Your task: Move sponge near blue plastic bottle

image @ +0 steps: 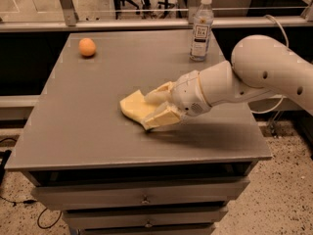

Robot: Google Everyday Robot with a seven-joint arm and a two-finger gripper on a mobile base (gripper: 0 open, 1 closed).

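One pincer (155,107) sits at the sponge (131,106), pinching or not I cannot tell; blue plastic bottle (201,31) well apart.

Gripper (149,111) at sponge (130,105), well apart from blue plastic bottle (201,28)

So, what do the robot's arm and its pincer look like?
The arm is made of thick, rounded white shells with small dark holes; a pale cable loops behind it. The pincer, at the sponge mid-table, has two pale yellow tapered fingers.
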